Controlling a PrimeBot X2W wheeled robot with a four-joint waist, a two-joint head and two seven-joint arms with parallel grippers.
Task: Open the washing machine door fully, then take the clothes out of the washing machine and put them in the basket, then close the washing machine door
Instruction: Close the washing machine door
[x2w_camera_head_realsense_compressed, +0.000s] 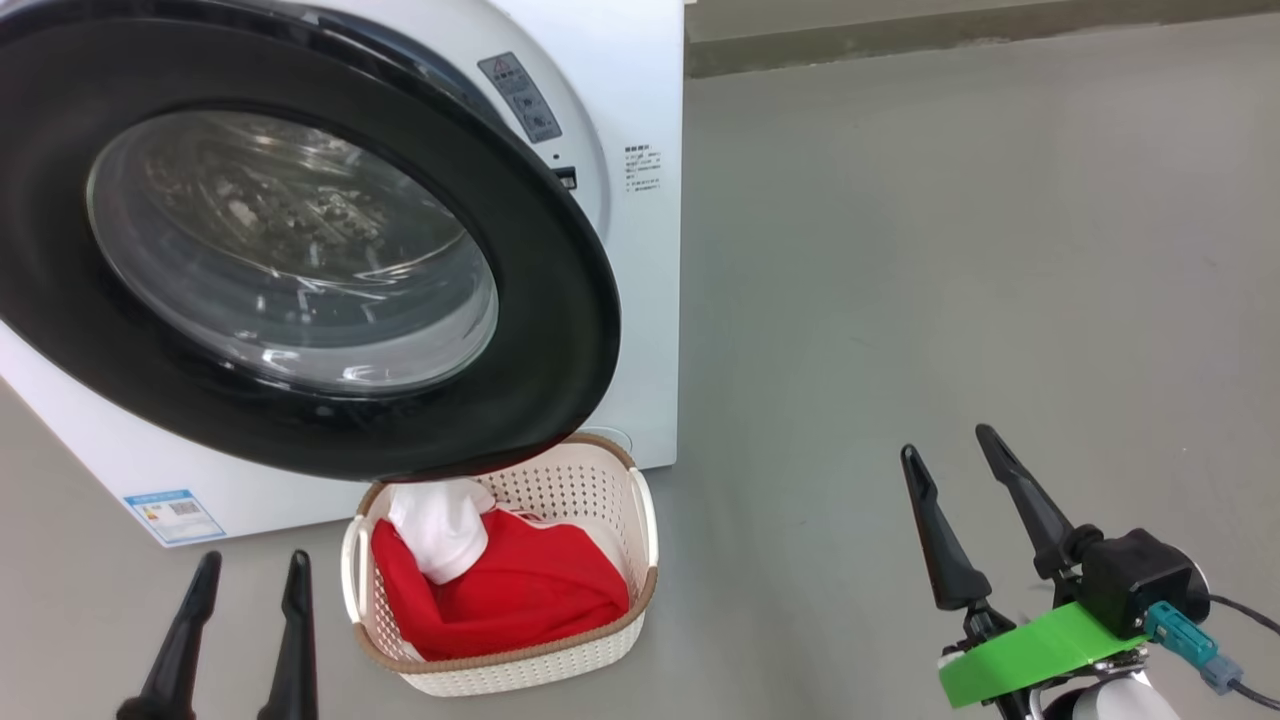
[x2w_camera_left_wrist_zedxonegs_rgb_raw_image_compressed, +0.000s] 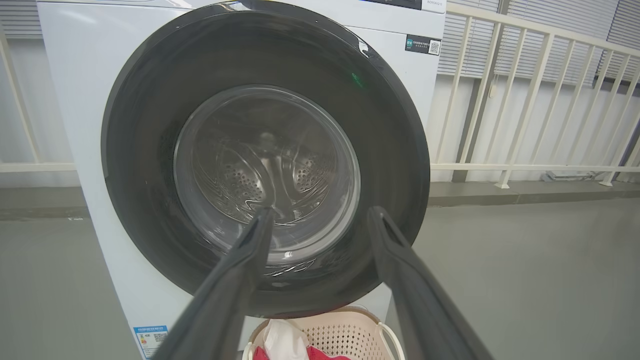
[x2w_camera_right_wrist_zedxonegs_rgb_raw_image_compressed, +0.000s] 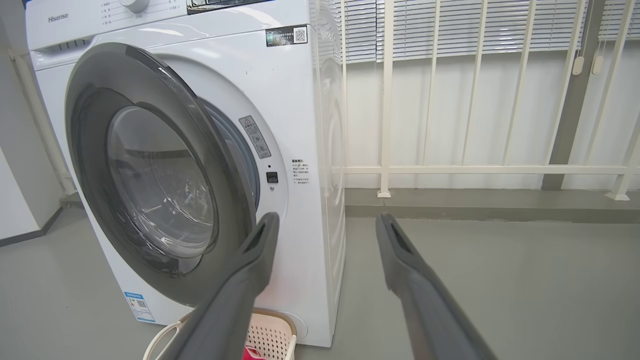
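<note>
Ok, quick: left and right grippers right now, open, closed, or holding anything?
Left gripper: jaws open, holding nothing.
Right gripper: jaws open, holding nothing.

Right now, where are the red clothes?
In the head view, the clothes lie in the basket on the floor, low and left of centre, right in front of the washing machine and under the bottom edge of its door.
</note>
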